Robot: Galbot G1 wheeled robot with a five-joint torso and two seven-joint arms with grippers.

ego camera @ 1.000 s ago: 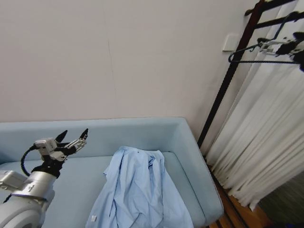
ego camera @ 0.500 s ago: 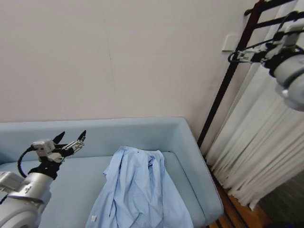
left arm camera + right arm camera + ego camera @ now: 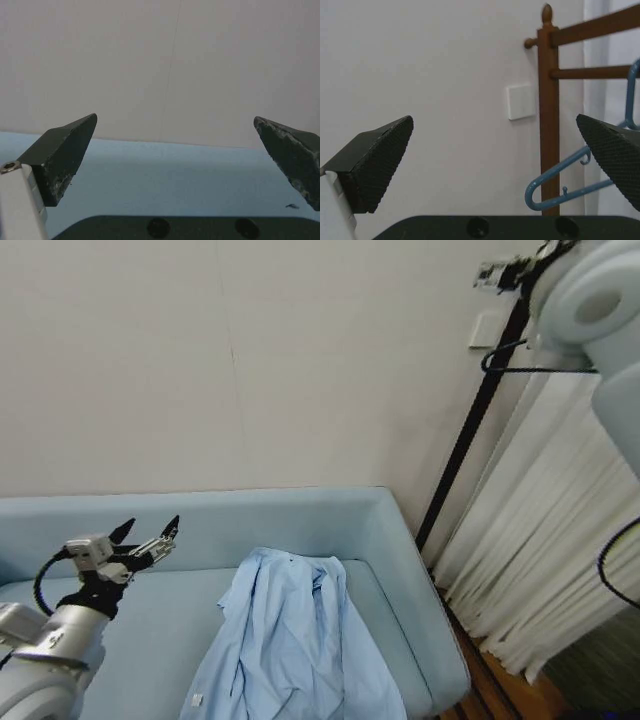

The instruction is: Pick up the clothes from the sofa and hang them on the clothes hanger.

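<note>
Shirt [image 3: 290, 640], pale blue, lies crumpled on the right half of the sofa [image 3: 300, 515] seat, near the armrest. Left gripper [image 3: 152, 528] hovers over the left part of the seat, well apart from the shirt, with its jaws spread wide and holding nothing. Right gripper [image 3: 495, 120], raised at the far right, has its jaws likewise released and empty and faces the rack [image 3: 549, 125]. A hanger [image 3: 570, 185] hangs on the rack, beside the curtain [image 3: 540, 540].

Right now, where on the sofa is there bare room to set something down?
Bare seat lies between the open left gripper and the blue shirt; a narrow strip runs between shirt and right armrest. The shirt crowds the middle.
</note>
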